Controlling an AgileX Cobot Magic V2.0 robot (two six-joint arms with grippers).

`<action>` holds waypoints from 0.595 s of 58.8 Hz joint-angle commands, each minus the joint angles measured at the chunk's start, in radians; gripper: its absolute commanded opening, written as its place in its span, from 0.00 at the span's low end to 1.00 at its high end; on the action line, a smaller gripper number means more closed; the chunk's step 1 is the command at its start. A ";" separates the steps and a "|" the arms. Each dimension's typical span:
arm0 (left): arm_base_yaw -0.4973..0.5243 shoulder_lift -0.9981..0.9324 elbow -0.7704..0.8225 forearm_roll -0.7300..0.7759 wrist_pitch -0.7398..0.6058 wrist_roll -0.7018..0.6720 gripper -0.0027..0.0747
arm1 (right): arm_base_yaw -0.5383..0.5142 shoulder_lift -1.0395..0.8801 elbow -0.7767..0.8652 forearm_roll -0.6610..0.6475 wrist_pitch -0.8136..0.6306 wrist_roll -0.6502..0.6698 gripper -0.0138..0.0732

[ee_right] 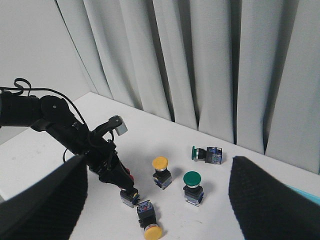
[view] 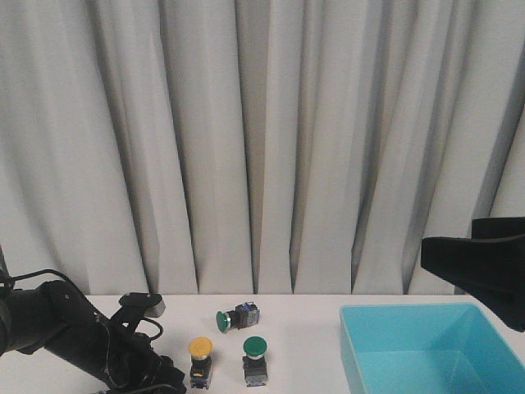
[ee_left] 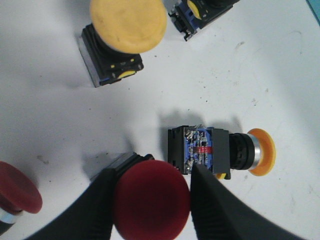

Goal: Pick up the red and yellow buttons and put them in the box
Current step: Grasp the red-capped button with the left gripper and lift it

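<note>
A red button (ee_left: 151, 202) stands upright on the white table, and my left gripper (ee_left: 155, 174) is shut on its domed cap, one finger on each side. In the right wrist view this gripper (ee_right: 119, 176) reaches down onto the button's red cap. A second red button (ee_left: 15, 192) sits just beside it. One yellow button (view: 200, 359) stands upright, and another yellow button (ee_left: 260, 152) lies on its side close to my left fingers. The turquoise box (view: 426, 353) sits at the right. My right gripper (ee_right: 159, 200) hangs open and empty, high above the table.
Two green buttons stand near the yellow ones, one green button (view: 255, 357) upright and the other green button (view: 236, 318) on its side farther back. Grey curtains close off the back of the table. My left arm (view: 74, 332) stretches low across the table's left side.
</note>
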State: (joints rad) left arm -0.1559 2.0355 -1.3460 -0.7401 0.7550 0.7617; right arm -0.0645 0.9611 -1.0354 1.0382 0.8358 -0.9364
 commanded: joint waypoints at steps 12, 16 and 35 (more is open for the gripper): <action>-0.006 -0.050 -0.140 -0.029 0.140 -0.025 0.02 | -0.005 -0.005 -0.033 0.021 -0.030 -0.006 0.80; -0.006 -0.050 -0.218 -0.029 0.217 -0.067 0.02 | -0.005 0.005 -0.033 0.010 -0.024 -0.005 0.80; -0.020 -0.053 -0.683 -0.091 0.502 -0.250 0.02 | -0.005 0.118 -0.033 -0.003 0.071 -0.081 0.80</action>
State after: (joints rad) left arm -0.1600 2.0449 -1.8968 -0.7458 1.1977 0.5656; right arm -0.0645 1.0580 -1.0364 0.9681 0.8985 -0.9632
